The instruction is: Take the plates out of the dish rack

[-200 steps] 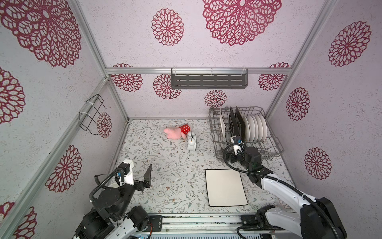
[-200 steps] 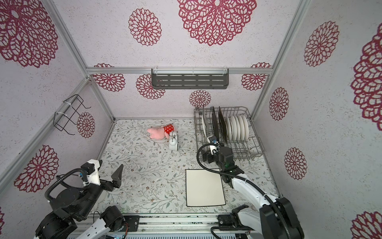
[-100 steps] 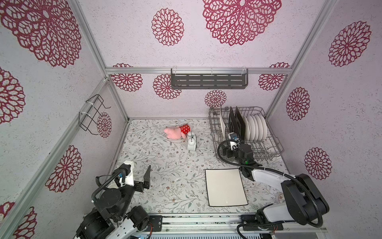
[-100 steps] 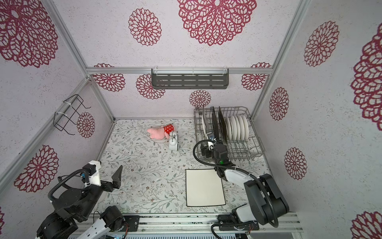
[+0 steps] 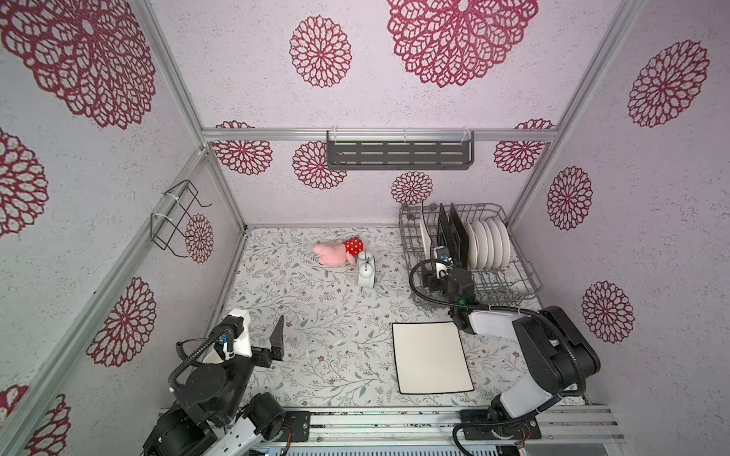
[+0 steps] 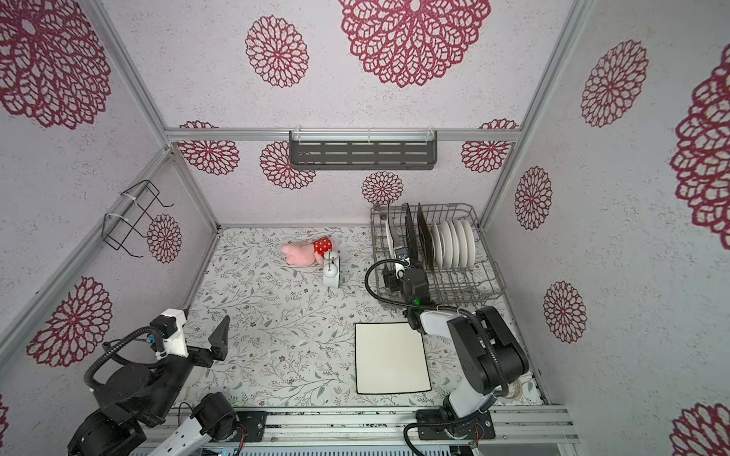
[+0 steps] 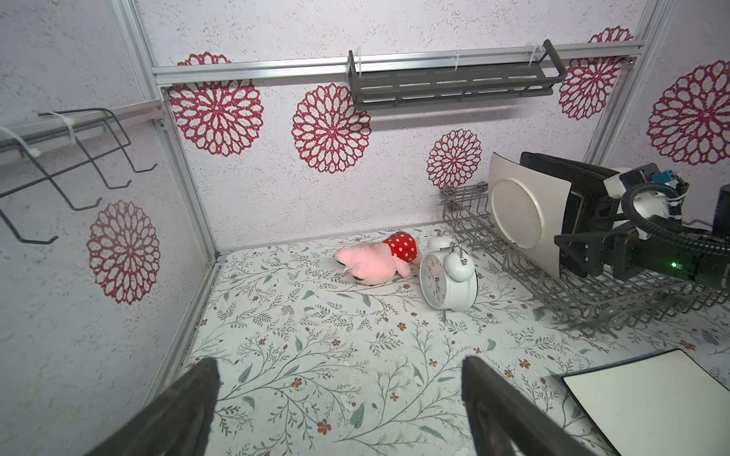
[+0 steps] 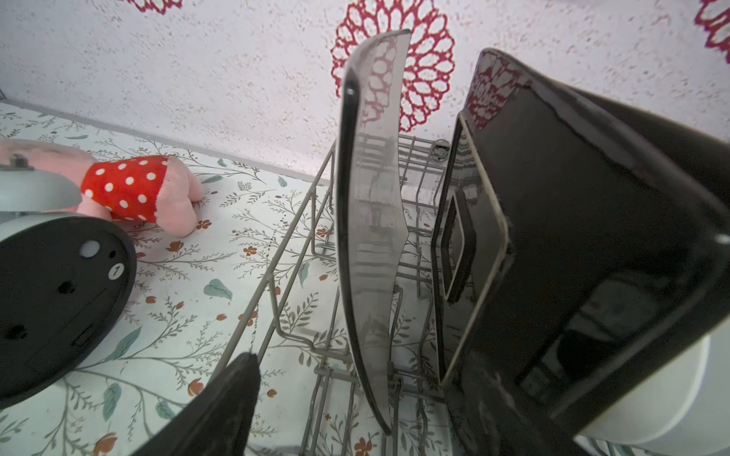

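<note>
Right pincer: reached into the near left part of the rack, jaws apart and set either side of the near edge of the white plate. In the right wrist view we see one finger standing clear of that plate's edge, outside the rack wire; the other finger is in front of the dark plates, dark against dark, so we cannot tell if it touches. No grip visible yet. Left pincer: jaws wide apart, nothing between them, hanging over the table at the near left, well apart from the rack. The rack sits in the far right corner of the table. In it, all upright on edge, left to right: the white plate, two dark plates, then a row of round plates packed close together. The near half of the rack holds only tines. One flat plate with a black rim lies on the table in front of the rack. A clock and a plush touch mid-table.
</note>
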Motion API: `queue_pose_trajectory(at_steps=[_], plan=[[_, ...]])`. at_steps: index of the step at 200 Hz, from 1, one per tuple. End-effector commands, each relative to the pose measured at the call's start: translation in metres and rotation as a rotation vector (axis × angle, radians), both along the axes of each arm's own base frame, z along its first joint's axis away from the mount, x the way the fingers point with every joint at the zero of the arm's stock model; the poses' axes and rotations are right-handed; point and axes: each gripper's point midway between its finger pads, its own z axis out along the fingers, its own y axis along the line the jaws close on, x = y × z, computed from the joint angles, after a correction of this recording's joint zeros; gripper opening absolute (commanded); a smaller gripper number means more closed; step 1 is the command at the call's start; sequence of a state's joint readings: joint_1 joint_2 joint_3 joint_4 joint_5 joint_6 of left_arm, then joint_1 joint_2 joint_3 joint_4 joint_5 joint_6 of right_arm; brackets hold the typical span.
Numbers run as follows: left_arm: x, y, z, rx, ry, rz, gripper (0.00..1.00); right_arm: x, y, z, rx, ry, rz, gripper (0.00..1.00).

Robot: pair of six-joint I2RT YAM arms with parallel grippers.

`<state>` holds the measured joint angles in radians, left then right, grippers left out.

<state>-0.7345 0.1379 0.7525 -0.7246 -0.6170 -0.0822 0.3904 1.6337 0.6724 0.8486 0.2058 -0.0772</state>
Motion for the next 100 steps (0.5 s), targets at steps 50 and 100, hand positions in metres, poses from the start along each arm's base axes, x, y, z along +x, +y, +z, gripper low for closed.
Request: queue_pose_trajectory(at_steps=[50, 100], plan=[[0.006, 0.003, -0.005, 0.022, 0.015, 0.044, 0.97, 0.028, -0.002, 0.02, 0.087, -0.1, -0.001, 0.79], [0.008, 0.008, -0.007, 0.036, 0.015, 0.079, 0.97, 0.039, 0.003, 0.019, 0.107, -0.13, 0.033, 0.76]])
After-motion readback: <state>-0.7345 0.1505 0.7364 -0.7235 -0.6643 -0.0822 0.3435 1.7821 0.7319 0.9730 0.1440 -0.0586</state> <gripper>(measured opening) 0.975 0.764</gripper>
